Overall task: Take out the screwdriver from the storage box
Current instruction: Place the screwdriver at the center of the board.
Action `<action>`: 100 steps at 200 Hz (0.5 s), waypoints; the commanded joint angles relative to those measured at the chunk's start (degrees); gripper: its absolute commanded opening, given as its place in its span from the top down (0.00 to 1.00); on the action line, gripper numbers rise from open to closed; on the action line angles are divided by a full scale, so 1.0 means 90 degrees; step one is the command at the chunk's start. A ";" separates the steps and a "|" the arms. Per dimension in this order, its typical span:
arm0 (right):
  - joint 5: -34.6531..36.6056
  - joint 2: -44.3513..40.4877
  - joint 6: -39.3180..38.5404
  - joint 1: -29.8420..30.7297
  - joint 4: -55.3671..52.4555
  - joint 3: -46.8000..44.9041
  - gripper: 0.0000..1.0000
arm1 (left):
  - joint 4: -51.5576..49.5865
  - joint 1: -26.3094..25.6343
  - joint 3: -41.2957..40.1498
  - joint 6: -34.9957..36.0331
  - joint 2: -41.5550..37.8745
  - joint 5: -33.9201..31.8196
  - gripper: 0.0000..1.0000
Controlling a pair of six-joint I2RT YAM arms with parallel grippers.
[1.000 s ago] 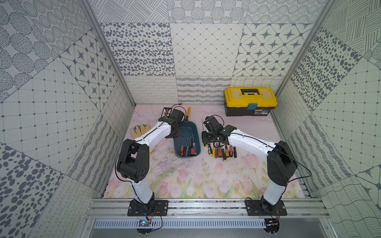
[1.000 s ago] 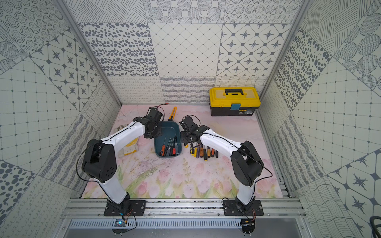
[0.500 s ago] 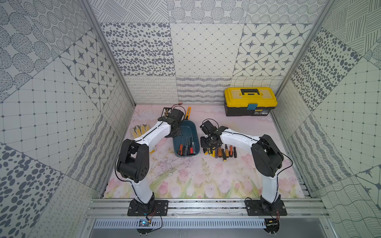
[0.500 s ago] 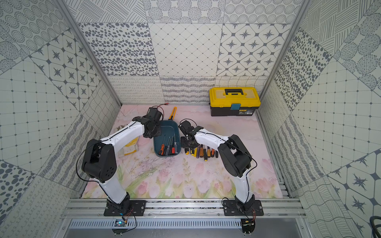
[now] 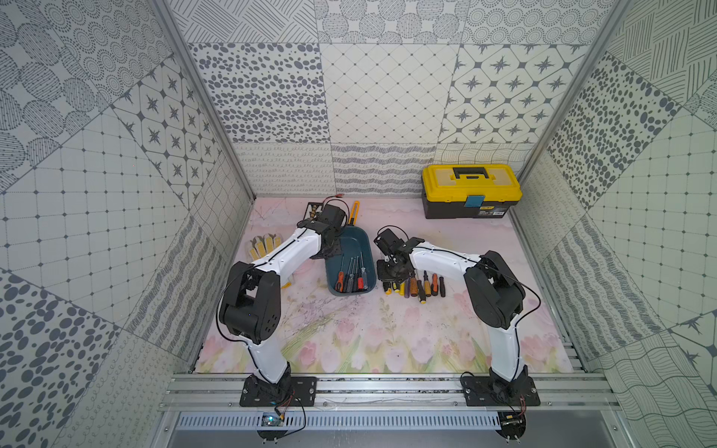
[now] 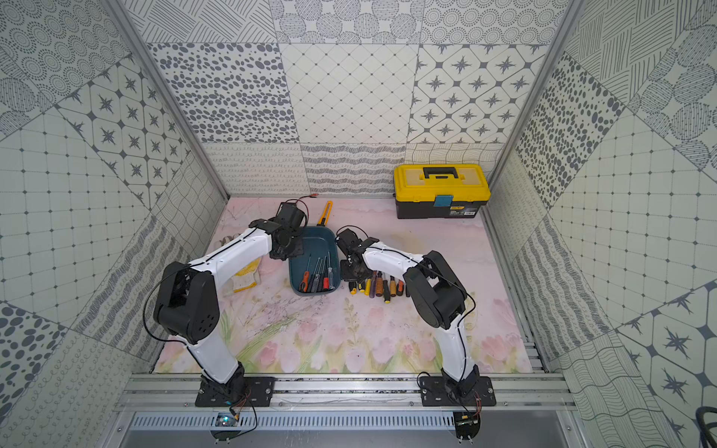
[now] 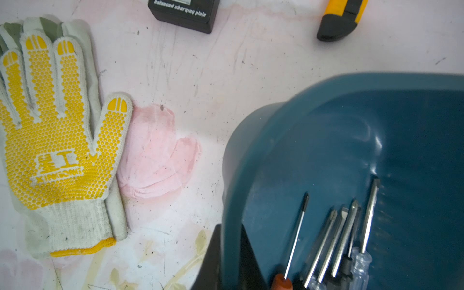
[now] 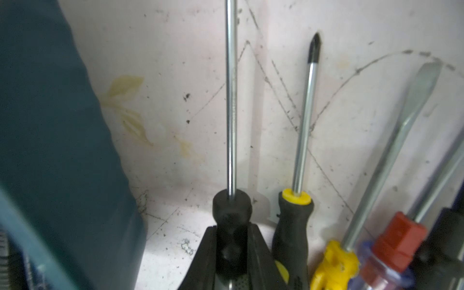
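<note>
The black-handled screwdriver [image 8: 232, 218] was already out of the storage box [image 5: 351, 248], pinched at its handle by the right claw [image 8: 232, 241], low over the bench [image 5: 349, 329] just beside the box's outer wall. On the claw's other side lay a row of screwdrivers [image 5: 421, 285] already taken out, the nearest a black and yellow one [image 8: 293, 221] close alongside the held tool. The left claw [image 7: 227, 258] was pressed together on the box's rim, steadying it, with several screwdrivers [image 7: 334, 238] left inside just past it. By my judgement the removal was nearly done for this one; setting it down and letting go remained, then the few in the box.
</note>
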 commanded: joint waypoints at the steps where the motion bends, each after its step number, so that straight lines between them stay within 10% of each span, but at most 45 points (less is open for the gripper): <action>1: 0.0155 0.0148 0.0076 -0.0006 -0.0082 0.0193 1.00 | 0.0083 0.0051 0.0137 -0.0071 -0.0116 -0.0004 1.00; 100: 0.0197 0.0115 0.0106 -0.0006 -0.0148 0.0257 0.80 | 0.0095 0.0044 0.0120 -0.0090 -0.0095 0.0056 1.00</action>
